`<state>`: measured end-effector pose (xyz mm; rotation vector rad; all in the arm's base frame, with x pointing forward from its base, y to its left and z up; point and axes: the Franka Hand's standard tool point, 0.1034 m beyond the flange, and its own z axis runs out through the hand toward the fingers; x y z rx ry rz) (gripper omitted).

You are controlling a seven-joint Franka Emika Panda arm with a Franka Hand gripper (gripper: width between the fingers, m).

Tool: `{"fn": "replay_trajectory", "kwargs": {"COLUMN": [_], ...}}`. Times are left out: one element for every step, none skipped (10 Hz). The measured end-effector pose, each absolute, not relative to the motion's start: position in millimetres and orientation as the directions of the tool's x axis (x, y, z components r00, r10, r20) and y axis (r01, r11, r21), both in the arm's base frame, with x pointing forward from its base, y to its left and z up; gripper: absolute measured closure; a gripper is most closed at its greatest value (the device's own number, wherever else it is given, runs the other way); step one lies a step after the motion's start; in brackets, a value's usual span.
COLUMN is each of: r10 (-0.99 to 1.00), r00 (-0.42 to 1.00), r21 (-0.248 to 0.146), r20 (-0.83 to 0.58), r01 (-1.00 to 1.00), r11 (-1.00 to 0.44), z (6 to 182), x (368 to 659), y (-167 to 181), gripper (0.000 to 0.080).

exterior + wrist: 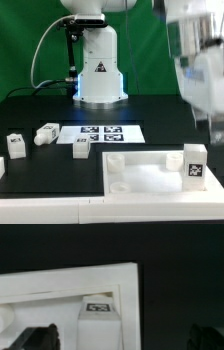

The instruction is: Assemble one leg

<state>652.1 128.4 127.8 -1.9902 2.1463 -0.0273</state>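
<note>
A white leg (195, 162) with a black-and-white tag stands upright in the corner socket of the large white panel (140, 172), at the exterior view's right. My gripper (206, 122) hangs blurred just above it. In the wrist view the same leg (99, 317) sits at the panel's corner (60, 286), with its tag facing the camera. My gripper (122, 339) is open there. Its dark fingertips (40, 336) stand wide apart on either side of the leg and do not touch it.
Four more white legs are on the black table: two (15, 145) at the exterior view's left, one (45, 133) beside them, one (82, 148) by the panel. The marker board (100, 131) lies in front of the robot base (100, 70).
</note>
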Motion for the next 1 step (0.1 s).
{"fn": "replay_trajectory", "kwargs": {"r10": [-0.988], "r00": [-0.063], "r21": [-0.154], "r20": [-0.14], "r01": [-0.984], "r11": [0.085], "z": [123.8], "x": [651.1], "y": [127.8], "gripper": [0.0151]}}
